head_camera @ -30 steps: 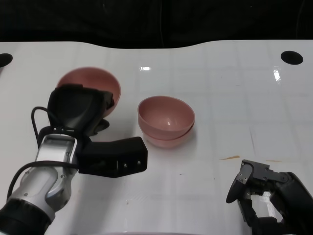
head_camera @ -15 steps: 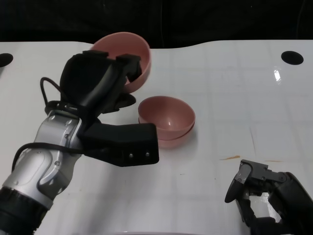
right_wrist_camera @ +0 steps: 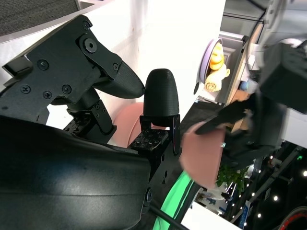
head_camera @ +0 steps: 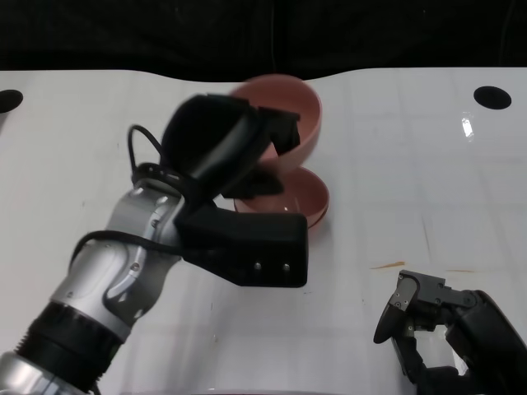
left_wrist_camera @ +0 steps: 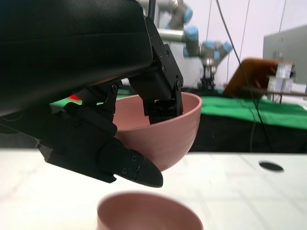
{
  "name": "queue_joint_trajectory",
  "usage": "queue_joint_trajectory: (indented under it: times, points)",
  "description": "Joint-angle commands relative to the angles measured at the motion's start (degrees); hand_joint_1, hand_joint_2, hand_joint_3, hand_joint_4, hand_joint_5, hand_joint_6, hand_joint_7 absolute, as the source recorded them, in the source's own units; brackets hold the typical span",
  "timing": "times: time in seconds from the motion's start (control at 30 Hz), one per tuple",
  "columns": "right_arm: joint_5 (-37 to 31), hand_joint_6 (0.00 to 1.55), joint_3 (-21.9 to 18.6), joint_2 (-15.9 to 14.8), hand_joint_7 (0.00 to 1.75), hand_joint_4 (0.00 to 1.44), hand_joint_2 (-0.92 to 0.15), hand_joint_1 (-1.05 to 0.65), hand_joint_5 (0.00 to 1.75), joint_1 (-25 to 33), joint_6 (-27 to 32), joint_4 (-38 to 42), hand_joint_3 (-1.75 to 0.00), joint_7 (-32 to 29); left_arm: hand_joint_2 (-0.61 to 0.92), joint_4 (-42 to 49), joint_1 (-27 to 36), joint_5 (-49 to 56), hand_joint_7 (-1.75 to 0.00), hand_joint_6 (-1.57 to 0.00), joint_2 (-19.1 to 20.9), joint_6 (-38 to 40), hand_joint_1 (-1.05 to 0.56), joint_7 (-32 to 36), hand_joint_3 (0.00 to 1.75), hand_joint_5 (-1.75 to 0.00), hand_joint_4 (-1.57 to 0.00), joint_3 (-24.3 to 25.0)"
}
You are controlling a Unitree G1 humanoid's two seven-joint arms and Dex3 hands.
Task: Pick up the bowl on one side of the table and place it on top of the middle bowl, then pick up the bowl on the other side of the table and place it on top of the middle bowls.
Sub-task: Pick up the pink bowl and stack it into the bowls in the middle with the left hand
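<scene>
The white surface [head_camera: 412,164] carries the stacked middle bowls [head_camera: 311,197], half hidden behind the left arm in the head view. The left hand [head_camera: 222,148] grips a pink bowl [head_camera: 292,111] by its rim, lifted off the surface just above and behind the stack. The left wrist view shows what the head view doesn't: fingers [left_wrist_camera: 158,96] hooked inside the rim, thumb outside, clear air over the lower bowl. The right hand [head_camera: 436,329] rests low near the surface's front edge, fingers closed, holding nothing.
</scene>
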Motion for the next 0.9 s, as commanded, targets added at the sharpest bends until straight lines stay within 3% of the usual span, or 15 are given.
queue_joint_trajectory:
  times: [0.03,0.1,0.2,0.33,0.4,0.43,0.57,0.6,0.63,0.67,0.7,0.83,0.9]
  points:
    - [0.7,0.76,-0.2,-0.4,1.56,0.91,-0.38,-0.22,1.75,0.3,1.2,-0.9,-1.38,0.6,0.83,3.1,-1.3,-0.1,-1.44,-0.77,-0.4,-0.8,-0.31,-0.8,0.35,-1.75,-0.89,-1.1]
    - [0.9,0.76,-0.2,-0.3,1.56,0.91,-0.38,-0.22,1.75,0.4,1.4,-1.1,-1.38,0.7,0.7,4.4,-1.5,0.3,-1.67,-0.7,-0.8,-0.6,-0.32,-0.9,0.57,-1.75,-0.9,-1.7]
    - [0.9,0.76,-0.3,-0.1,1.57,0.91,-0.38,-0.22,1.75,0.4,1.4,-1.1,-1.39,0.8,0.64,5.8,-1.8,0.5,-1.71,-0.69,-0.9,-0.2,-0.32,-2.0,0.65,-1.75,-0.89,-2.2]
    - [0.8,0.76,-0.2,0.0,1.57,0.91,-0.38,-0.21,1.75,0.5,1.6,-1.5,-1.39,0.8,0.81,7.8,-1.8,0.6,-1.27,-0.77,-0.9,0.4,-0.38,-3.5,0.3,-1.75,-0.89,-3.0]
    - [1.0,0.76,-0.2,0.1,1.57,0.91,-0.38,-0.21,1.75,0.6,2.0,-1.7,-1.39,0.9,0.89,8.3,-1.9,0.8,-0.85,-0.84,-0.9,0.6,-0.41,-3.8,0.15,-1.75,-0.86,-3.2]
    - [0.8,0.76,-0.2,0.0,1.57,0.91,-0.38,-0.2,1.75,0.6,2.2,-1.8,-1.39,0.8,0.91,9.1,-1.9,0.9,-0.78,-0.86,-1.0,0.7,-0.42,-3.7,0.13,-1.75,-0.85,-3.3]
    - [0.3,0.76,-0.3,0.0,1.58,0.91,-0.38,-0.2,1.75,0.5,2.1,-1.8,-1.39,0.7,0.92,11.5,-2.6,2.0,-0.47,-0.9,-0.5,0.1,-0.38,-3.7,0.21,-1.47,-0.73,-4.8]
    - [0.2,0.76,-0.3,0.0,1.58,0.91,-0.38,-0.2,1.75,0.5,2.0,-1.8,-1.39,0.7,0.92,11.9,-2.7,2.4,-0.33,-0.76,-0.2,-0.1,-0.42,-3.8,0.23,-1.11,-0.57,-5.3]
    - [0.1,0.76,-0.3,-0.1,1.58,0.91,-0.38,-0.2,1.75,0.5,1.9,-1.7,-1.39,0.7,0.92,12.2,-2.8,2.7,-0.19,-0.69,-0.1,-0.1,-0.45,-3.8,0.24,-0.77,-0.54,-5.5]
    - [0.3,0.76,-0.3,-0.1,1.58,0.91,-0.39,-0.2,1.75,0.5,2.0,-1.7,-1.39,0.9,0.92,12.4,-3.0,3.6,-0.14,-0.67,0.3,-0.1,-0.46,-3.7,0.25,-0.64,-0.53,-6.2]
    - [0.5,0.76,-0.3,-0.2,1.58,0.91,-0.39,-0.2,1.75,0.5,1.9,-1.6,-1.39,1.0,0.92,12.4,-3.1,4.4,-0.08,-0.56,0.5,-0.1,-0.53,-3.6,0.28,-0.52,-0.41,-6.7]
    - [0.4,0.76,-0.4,-0.2,1.58,0.91,-0.39,-0.2,1.75,0.6,1.9,-1.7,-1.39,1.0,0.92,12.1,-3.3,6.1,0.0,-0.36,1.0,0.0,-0.64,-2.8,0.34,-0.35,-0.18,-7.7]
    - [0.5,0.76,-0.4,-0.1,1.58,0.91,-0.39,-0.2,1.75,0.6,2.1,-1.7,-1.39,1.0,0.92,11.6,-3.1,6.8,0.0,-0.32,1.2,0.0,-0.67,-2.1,0.37,-0.4,-0.08,-7.8]
